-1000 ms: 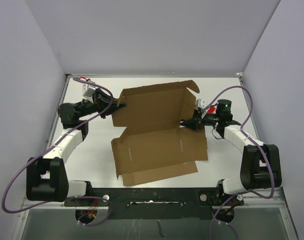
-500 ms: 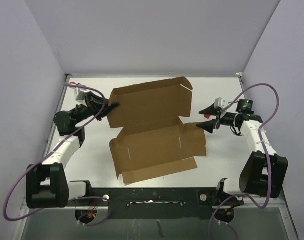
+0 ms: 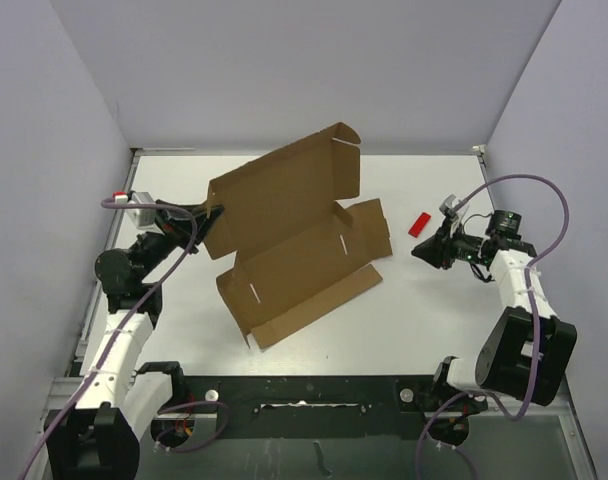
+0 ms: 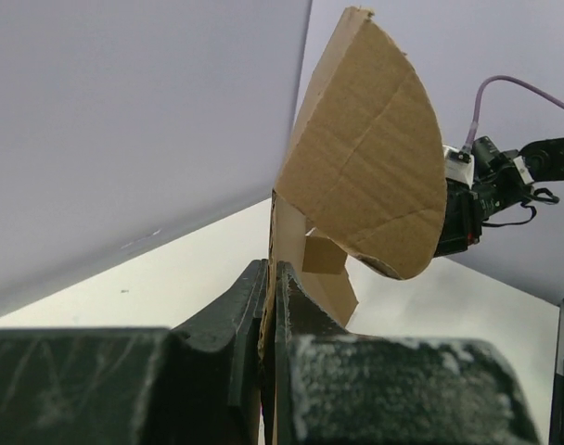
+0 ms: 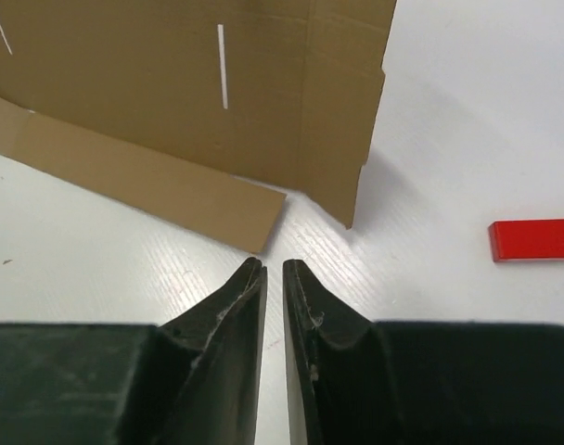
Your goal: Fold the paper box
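Dragging the paper box leftward, the left claw stays clamped on it; right claw withdrawn, nearly together.

Left arm is reaching forward, its claw pinching the paper box edge. Right arm is bending inward, its claw empty and nearly closed.

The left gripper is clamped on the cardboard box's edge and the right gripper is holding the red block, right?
Not quite. The right gripper holds nothing; the right wrist view shows its jaws nearly closed and empty, the red block lying apart on the table. The left gripper is clamped on the cardboard box's edge.
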`<move>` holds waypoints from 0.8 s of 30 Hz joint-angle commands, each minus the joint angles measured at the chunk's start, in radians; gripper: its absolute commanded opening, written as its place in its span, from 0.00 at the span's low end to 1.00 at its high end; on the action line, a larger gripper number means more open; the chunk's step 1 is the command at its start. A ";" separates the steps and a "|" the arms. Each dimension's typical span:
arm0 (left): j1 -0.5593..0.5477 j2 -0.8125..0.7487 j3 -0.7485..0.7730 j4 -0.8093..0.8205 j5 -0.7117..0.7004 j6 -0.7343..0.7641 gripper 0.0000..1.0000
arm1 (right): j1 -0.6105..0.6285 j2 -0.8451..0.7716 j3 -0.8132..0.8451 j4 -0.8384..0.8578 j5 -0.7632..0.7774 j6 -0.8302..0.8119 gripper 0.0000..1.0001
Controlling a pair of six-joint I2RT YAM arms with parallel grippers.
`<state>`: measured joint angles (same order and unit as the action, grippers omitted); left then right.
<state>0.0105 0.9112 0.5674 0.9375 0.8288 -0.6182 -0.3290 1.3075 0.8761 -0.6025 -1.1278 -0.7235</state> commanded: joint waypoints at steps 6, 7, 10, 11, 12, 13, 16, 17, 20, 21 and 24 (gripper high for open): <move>0.005 -0.131 -0.056 -0.145 -0.173 0.084 0.00 | 0.172 0.213 0.037 0.060 0.038 0.237 0.24; 0.005 -0.143 -0.057 -0.166 -0.180 0.092 0.00 | 0.190 0.242 0.049 0.064 0.046 0.270 0.26; 0.003 -0.160 -0.060 -0.221 -0.212 0.114 0.00 | 0.225 0.293 0.058 0.100 0.093 0.342 0.36; 0.003 -0.161 -0.063 -0.228 -0.213 0.119 0.00 | 0.233 0.305 0.054 0.122 0.112 0.364 0.38; 0.003 -0.162 -0.066 -0.235 -0.215 0.122 0.00 | 0.237 0.316 0.053 0.144 0.128 0.391 0.41; 0.002 -0.162 -0.070 -0.237 -0.215 0.121 0.00 | 0.243 0.326 0.057 0.159 0.143 0.411 0.43; 0.000 -0.172 -0.083 -0.241 -0.215 0.124 0.00 | 0.250 0.358 0.084 0.197 0.190 0.468 0.46; 0.000 -0.175 -0.086 -0.254 -0.215 0.132 0.00 | 0.252 0.370 0.091 0.204 0.194 0.472 0.46; 0.000 -0.179 -0.092 -0.298 -0.219 0.163 0.00 | 0.252 0.414 0.118 0.222 0.202 0.489 0.48; 0.000 -0.178 -0.097 -0.306 -0.221 0.174 0.00 | 0.255 0.432 0.130 0.223 0.197 0.493 0.48; 0.002 -0.174 -0.111 -0.323 -0.231 0.202 0.00 | 0.271 0.478 0.156 0.211 0.196 0.495 0.49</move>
<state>0.0101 0.7609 0.4644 0.6262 0.6285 -0.4694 -0.0769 1.7481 0.9794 -0.4210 -0.9386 -0.2634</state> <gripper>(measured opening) 0.016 0.485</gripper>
